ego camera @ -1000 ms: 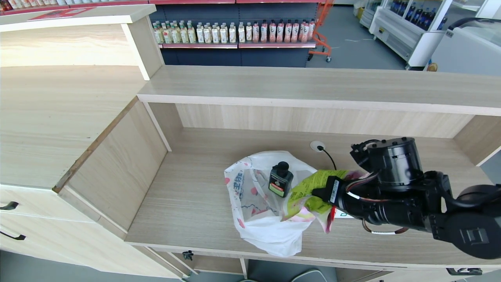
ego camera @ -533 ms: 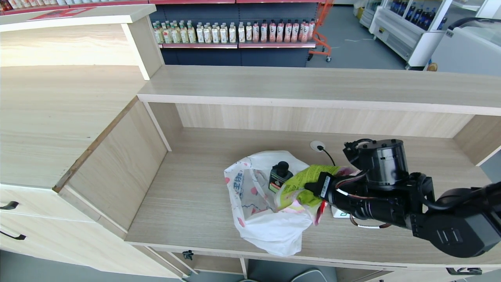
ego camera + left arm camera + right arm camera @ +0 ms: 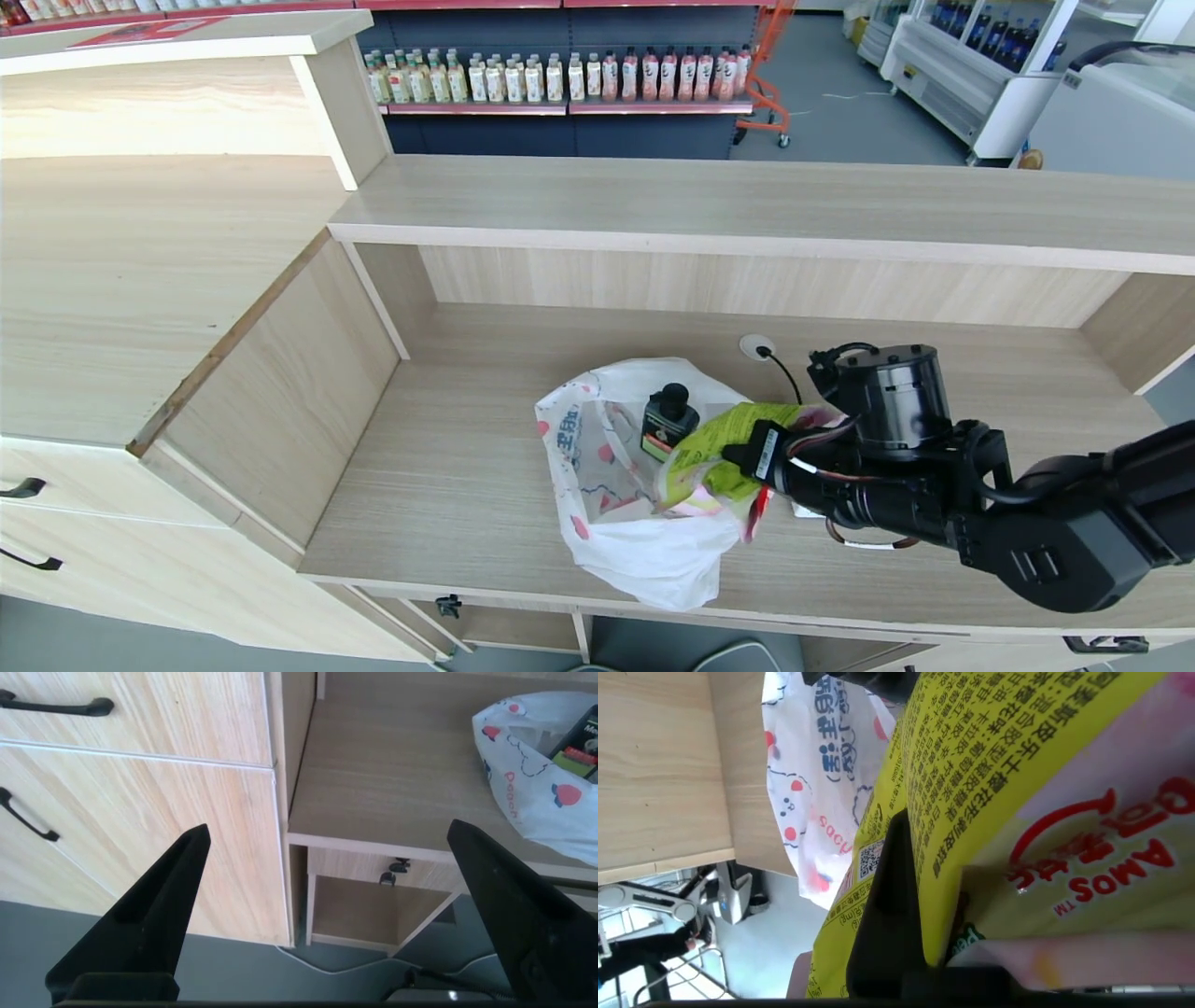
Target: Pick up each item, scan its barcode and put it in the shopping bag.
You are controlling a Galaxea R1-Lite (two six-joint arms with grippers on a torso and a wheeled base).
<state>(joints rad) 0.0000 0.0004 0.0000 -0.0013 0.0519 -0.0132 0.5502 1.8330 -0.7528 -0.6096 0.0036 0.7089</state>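
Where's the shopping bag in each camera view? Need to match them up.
Head view: shopping bag in the middle, at the front edge of the wooden counter, mouth open.
Left wrist view: shopping bag lying on the counter near its front edge.
Right wrist view: shopping bag behind the yellow snack packet.
Shared landmark: the wooden counter under the bag.

The light wooden desk (image 3: 448, 485) carries a white shopping bag (image 3: 644, 551) with red prints, slumped open near the front edge. Behind it, a black cable (image 3: 786, 375) enters a round port (image 3: 752, 345) in the desktop.
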